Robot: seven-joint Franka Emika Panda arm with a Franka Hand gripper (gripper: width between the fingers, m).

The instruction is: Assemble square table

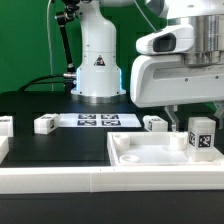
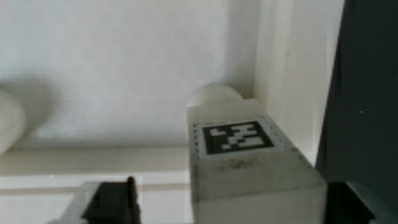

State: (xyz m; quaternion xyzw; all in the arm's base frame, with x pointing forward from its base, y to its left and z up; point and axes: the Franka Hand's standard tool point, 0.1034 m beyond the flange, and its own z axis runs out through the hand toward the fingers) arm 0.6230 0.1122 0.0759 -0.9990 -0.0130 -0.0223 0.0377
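The long white rail [image 1: 100,182] fronts the square tabletop [image 1: 145,158]. A tagged leg [image 1: 200,138] stands upright in the tabletop's corner on the exterior view's right. The gripper [image 1: 180,116] hangs over it, fingers [image 2: 116,200] parted, gripping nothing.

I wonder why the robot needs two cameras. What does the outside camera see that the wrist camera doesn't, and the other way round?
Only the exterior view shows the robot base, the marker board lying flat, and a loose leg and a second one on the black table. Only the wrist view shows the gap between a dark finger and the upright leg. Both show that upright leg with its black-and-white tag, standing on the white tabletop by its rim.
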